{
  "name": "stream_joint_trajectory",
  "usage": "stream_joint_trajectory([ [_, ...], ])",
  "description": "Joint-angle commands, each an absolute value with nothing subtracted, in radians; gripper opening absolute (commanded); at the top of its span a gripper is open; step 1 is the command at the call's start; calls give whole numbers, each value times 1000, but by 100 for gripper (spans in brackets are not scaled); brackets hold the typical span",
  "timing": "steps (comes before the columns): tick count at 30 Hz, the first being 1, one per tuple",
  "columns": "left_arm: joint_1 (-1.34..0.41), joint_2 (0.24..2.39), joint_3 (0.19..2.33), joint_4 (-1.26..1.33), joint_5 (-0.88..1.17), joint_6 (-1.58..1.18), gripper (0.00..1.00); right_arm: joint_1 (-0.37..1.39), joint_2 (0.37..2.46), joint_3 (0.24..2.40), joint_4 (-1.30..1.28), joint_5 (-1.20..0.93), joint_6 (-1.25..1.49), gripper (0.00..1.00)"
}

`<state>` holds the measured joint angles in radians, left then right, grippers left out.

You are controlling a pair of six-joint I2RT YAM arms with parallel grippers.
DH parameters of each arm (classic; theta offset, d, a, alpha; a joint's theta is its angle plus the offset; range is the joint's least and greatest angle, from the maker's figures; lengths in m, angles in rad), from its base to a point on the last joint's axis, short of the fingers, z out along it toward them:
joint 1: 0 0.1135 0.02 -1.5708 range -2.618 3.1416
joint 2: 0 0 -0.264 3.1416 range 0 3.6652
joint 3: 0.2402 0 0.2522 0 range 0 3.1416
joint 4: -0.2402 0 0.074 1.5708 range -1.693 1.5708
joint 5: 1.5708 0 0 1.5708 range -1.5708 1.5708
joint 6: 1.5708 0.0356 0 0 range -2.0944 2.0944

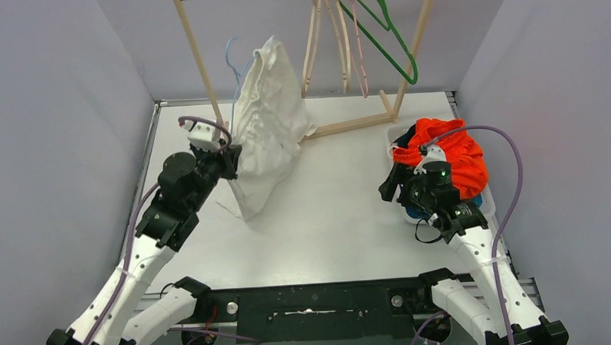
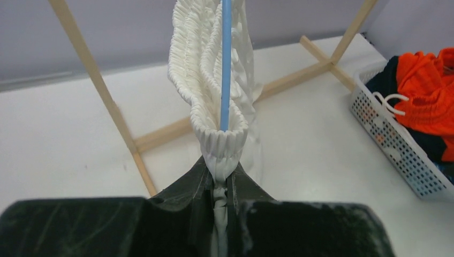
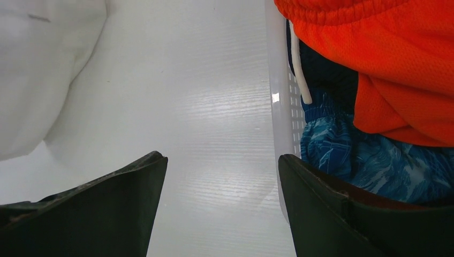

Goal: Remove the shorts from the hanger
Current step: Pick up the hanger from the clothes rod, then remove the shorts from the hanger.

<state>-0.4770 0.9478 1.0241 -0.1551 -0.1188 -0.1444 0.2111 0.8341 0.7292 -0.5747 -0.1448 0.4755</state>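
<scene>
White shorts (image 1: 266, 120) are on a light blue hanger (image 1: 233, 56) in front of the wooden rack. Their lower end drapes onto the table. My left gripper (image 1: 233, 161) is shut on the gathered waistband (image 2: 222, 134), where the blue hanger rod (image 2: 226, 64) runs up through the elastic. My right gripper (image 1: 390, 187) stands open and holds nothing. It is low over the table, just left of the white basket (image 3: 278, 107). In the basket lie orange shorts (image 1: 447, 152), blue leaf-patterned shorts (image 3: 364, 155) and a dark navy pair (image 3: 326, 69).
The wooden rack's left post (image 1: 198, 53) and its base bar (image 1: 354, 125) stand at the back. Empty hangers, one of them green (image 1: 394, 54), hang at the rack's right end. Grey walls close in both sides.
</scene>
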Motion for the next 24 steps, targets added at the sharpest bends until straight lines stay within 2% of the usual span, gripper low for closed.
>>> stream_joint_trajectory([
  [1, -477, 737, 875, -133, -68, -242, 0, 218, 756, 745, -495, -149, 474, 79],
  [6, -477, 576, 755, -216, 96, -262, 0, 219, 684, 705, -405, -209, 480, 79],
  [10, -477, 516, 670, -222, 242, -432, 0, 219, 641, 674, -338, -243, 482, 79],
  [13, -477, 520, 621, -208, 344, -507, 0, 219, 609, 656, -287, -272, 494, 79],
  [24, -491, 595, 638, -321, 577, -487, 0, 219, 464, 570, -72, -444, 514, 82],
])
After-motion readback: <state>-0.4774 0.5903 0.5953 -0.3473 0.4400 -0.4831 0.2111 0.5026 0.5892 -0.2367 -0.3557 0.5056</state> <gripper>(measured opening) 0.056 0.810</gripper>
